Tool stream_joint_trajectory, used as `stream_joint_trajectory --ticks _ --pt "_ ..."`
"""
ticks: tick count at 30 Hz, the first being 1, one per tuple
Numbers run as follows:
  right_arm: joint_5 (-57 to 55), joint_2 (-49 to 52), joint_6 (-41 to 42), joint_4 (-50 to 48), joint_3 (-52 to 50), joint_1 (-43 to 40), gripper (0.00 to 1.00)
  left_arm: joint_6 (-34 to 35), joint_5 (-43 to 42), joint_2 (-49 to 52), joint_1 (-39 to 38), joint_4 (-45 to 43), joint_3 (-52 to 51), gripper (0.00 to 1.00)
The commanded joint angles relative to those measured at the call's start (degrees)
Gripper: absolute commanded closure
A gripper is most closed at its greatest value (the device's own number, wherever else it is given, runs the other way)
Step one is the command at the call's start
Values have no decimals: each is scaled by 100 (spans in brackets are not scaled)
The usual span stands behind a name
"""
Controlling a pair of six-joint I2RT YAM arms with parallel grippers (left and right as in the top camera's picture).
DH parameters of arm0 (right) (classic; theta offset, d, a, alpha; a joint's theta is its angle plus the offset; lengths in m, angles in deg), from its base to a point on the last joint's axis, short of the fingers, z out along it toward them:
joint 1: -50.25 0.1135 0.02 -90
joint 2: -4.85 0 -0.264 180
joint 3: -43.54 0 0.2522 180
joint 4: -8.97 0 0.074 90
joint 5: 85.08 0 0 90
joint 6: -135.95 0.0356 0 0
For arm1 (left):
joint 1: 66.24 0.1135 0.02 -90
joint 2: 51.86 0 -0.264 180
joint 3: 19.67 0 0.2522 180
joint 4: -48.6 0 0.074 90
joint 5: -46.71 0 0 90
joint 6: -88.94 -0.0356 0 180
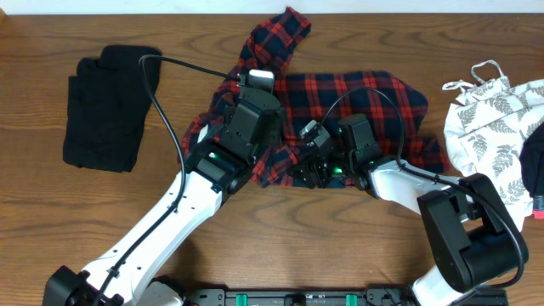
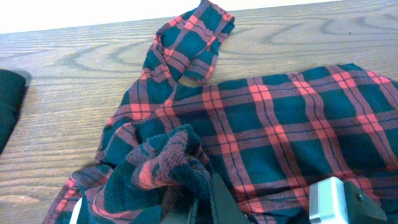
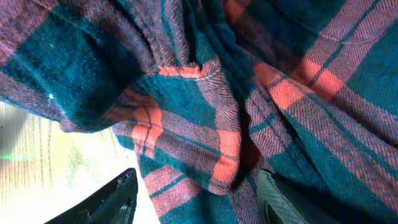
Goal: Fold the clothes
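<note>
The plaid shirt (image 1: 357, 102) lies crumpled mid-tabletop (image 1: 102, 221), one sleeve reaching toward the far edge. The left fingers (image 2: 224, 205) are clenched on a bunched fold at its near-left edge. The right fingers (image 3: 115, 200) stand released, straddling its hem. Bare wood separates it from the black garment (image 1: 106, 106).

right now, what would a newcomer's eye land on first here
A red-and-navy plaid flannel shirt lies sprawled unfolded mid-table, one sleeve flung toward the far edge. Both arms meet at its near edge: the left fingers pinch a bunched wad of it, the right fingers stand apart astride a fold. A black cloth garment lies far left, a white leaf-print cloth at the right edge.
</note>
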Motion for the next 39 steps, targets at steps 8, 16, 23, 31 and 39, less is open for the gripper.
stream_joint_trajectory --ticks 8,16,23,31,39 --pt "-42 417 299 -289 50 236 60 -92 109 63 24 -9 59 94" --pt "-129 417 553 -496 50 234 81 -94 109 63 24 -7 59 94" --pt "-225 417 678 -693 50 236 87 -94 109 63 24 -4 59 94" --pt "-251 404 979 -693 50 151 99 -94 109 63 24 -2 59 94" --pt "-719 -531 1104 -15 50 -245 99 -94 109 63 24 210 59 87"
